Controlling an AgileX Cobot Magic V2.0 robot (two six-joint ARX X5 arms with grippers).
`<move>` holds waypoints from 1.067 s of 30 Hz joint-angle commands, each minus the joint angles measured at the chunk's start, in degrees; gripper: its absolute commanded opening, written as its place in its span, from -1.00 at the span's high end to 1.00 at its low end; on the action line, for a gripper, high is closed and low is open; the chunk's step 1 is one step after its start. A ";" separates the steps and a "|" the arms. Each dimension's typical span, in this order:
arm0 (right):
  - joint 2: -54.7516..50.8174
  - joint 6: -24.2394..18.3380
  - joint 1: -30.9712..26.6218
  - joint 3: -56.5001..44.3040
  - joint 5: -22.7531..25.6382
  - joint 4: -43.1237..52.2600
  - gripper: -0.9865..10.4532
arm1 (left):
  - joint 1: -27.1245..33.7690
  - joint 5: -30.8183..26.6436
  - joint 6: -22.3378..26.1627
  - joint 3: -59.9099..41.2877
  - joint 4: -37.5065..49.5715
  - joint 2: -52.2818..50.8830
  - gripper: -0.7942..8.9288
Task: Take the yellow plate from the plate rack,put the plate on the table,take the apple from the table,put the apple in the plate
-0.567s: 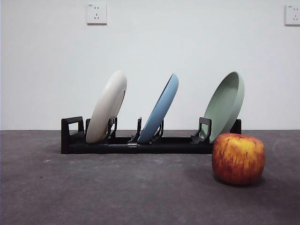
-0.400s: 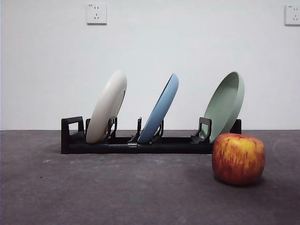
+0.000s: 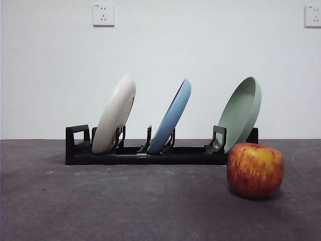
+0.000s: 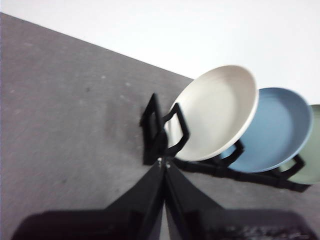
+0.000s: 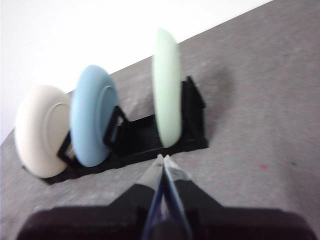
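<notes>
Currently yellow plate [image 3: 115,115] on edge in plate rack [image 3: 150,153], leftmost slot, top leaning toward 1 o'clock. Apple [image 3: 255,169] on table [image 3: 125,201] at rack's right end. Left gripper [image 4: 163,165] and right gripper [image 5: 161,161] clenched, aloft, facing rack.

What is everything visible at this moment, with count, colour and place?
yellow plate: 1, cream, leaning in one end slot of the rack
blue plate: 1, blue, middle slot
green plate: 1, pale green, other end slot, nearest the apple
plate rack: 1, black, on the table
apple: 1, red and yellow, on the table in front of the rack's green-plate end
table: 1, dark grey
wall sockets: 2, white, on the wall
left gripper: 1, black, shut, facing the cream plate
right gripper: 1, black, shut, facing the green plate
</notes>
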 commanded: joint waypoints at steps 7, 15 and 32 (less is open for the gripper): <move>15.58 -6.78 0.11 13.25 -12.00 -4.42 0.82 | 0.07 16.96 0.13 15.80 -1.01 19.85 0.85; 23.21 -9.20 0.70 20.41 -14.95 -9.14 0.38 | -1.88 22.32 2.40 30.21 -4.59 36.17 0.77; 24.57 -9.92 1.92 20.94 -15.72 -9.46 0.38 | -15.45 10.47 7.87 58.75 -14.73 66.14 0.17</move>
